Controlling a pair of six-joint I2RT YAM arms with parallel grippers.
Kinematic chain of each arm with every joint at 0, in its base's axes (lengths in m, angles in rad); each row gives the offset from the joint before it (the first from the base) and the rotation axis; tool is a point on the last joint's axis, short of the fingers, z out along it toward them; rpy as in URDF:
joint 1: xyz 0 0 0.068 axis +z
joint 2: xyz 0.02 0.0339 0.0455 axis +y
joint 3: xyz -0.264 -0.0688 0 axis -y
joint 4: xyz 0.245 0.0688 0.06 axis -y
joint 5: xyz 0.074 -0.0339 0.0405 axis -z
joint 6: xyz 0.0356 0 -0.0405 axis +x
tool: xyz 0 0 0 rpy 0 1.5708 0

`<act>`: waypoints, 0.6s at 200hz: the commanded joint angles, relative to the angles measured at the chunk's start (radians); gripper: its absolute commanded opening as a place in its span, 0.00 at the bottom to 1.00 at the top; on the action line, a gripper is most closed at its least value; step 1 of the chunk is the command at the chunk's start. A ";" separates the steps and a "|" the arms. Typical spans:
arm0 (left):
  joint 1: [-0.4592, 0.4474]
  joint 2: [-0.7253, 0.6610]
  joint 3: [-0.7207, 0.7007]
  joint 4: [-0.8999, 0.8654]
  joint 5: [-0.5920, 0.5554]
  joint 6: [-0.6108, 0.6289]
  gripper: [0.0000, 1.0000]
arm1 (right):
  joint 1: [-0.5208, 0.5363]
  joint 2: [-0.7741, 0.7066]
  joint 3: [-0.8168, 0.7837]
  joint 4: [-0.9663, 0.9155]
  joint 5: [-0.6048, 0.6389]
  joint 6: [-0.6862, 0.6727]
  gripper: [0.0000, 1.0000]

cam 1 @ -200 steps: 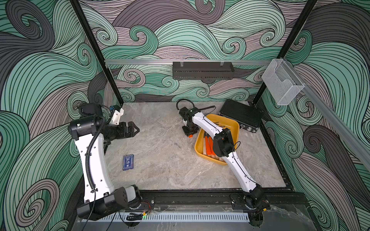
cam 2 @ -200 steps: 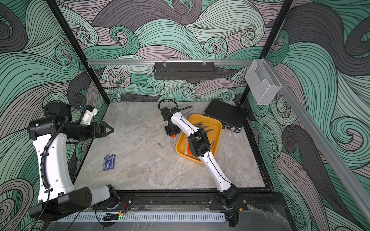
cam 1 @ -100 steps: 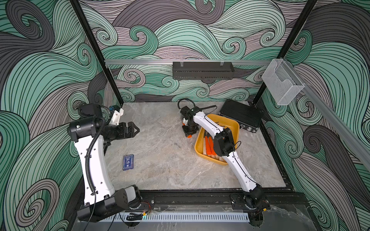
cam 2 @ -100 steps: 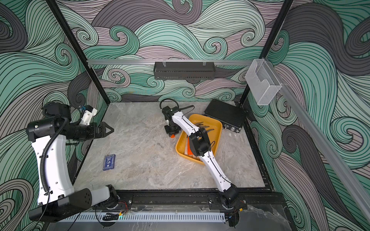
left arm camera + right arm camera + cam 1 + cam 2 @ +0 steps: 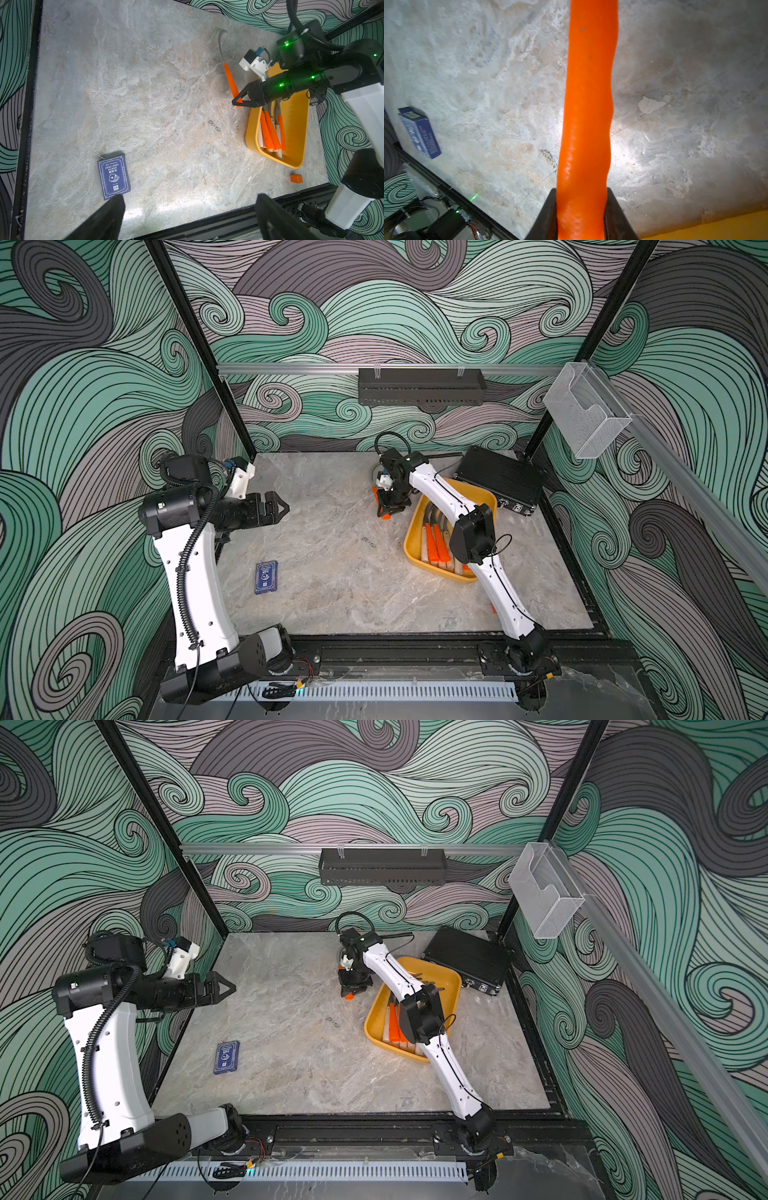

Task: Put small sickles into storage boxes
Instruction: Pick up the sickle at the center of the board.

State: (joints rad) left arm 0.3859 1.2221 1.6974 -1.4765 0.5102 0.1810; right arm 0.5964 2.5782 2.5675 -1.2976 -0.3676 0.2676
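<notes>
The yellow tray (image 5: 297,124) holds a bunch of small sickles (image 5: 270,133), with orange handles and pale ones lying side by side. One more orange-handled sickle (image 5: 229,76) is out over the table (image 5: 145,104), just beside the tray. The right gripper (image 5: 236,101) squeezes its handle. The left gripper (image 5: 284,508) hangs wide open, well apart from the tray.

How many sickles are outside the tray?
1: the orange-handled sickle is beside the yellow tray, its handle clamped in the right end effector. The right arm may hide others.
</notes>
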 commanded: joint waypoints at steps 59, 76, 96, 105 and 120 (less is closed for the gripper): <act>0.006 -0.009 0.008 0.036 0.033 -0.024 0.98 | -0.021 -0.063 0.016 0.020 -0.208 0.053 0.00; 0.006 -0.006 0.012 0.042 0.033 -0.029 0.98 | -0.022 -0.070 0.010 0.023 -0.247 0.060 0.00; 0.006 -0.007 0.015 0.045 0.033 -0.032 0.98 | -0.023 -0.093 -0.021 0.045 -0.284 0.069 0.01; 0.006 -0.008 0.013 0.045 0.033 -0.032 0.98 | -0.022 -0.104 -0.035 0.054 -0.299 0.071 0.01; 0.005 -0.010 0.013 0.045 0.032 -0.034 0.98 | -0.021 -0.117 -0.046 0.060 -0.318 0.071 0.00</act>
State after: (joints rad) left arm 0.3859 1.2194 1.6974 -1.4414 0.5262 0.1619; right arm 0.5735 2.5435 2.5389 -1.2648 -0.6125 0.3302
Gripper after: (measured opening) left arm 0.982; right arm 0.299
